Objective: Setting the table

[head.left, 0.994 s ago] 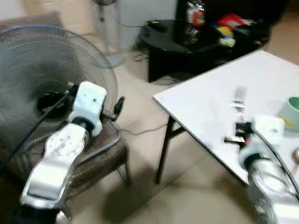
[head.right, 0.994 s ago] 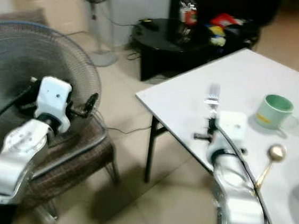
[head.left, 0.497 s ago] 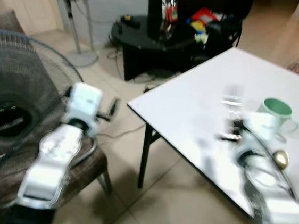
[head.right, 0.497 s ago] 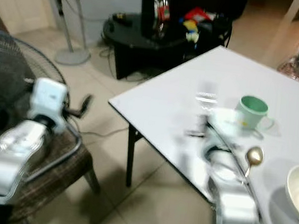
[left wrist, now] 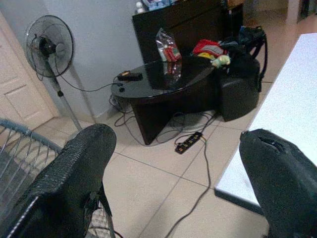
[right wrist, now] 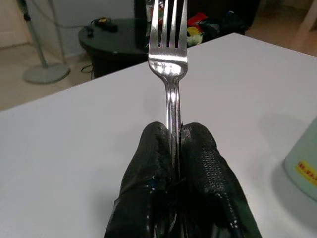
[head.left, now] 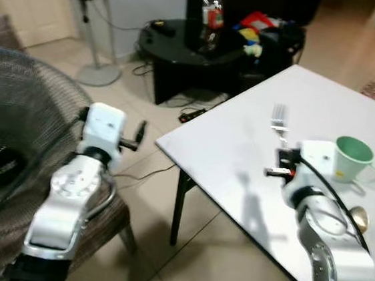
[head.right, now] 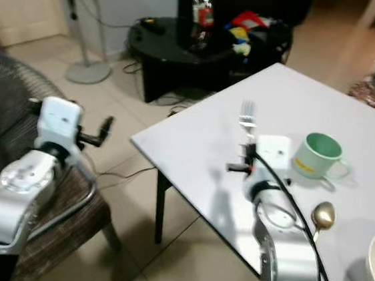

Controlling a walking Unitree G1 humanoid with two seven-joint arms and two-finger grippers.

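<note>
Silver arms frame the scene. Nearest, the right gripper (right wrist: 173, 163) has its jaws clamped on the handle of a fork (right wrist: 168, 59), held over the white desk (head.right: 193, 154). The left gripper (left wrist: 173, 163) hangs off the desk with jaws apart, above a chair. To the right of the fork stand a green cup (head.right: 316, 156) and a spoon (head.right: 322, 215). The grip is narrow, so the fork could pivot or slip when set down, or knock the cup. Its long axis runs away from the robot, tines pointing outward.

arms: 2, silver, rounded glossy segments
wrist housings: white, boxy
cables: black, 1 along each forearm
left pincer (left wrist: 173, 188) fingers: black, textured pads
right pincer (right wrist: 173, 148) fingers: black, textured
</note>
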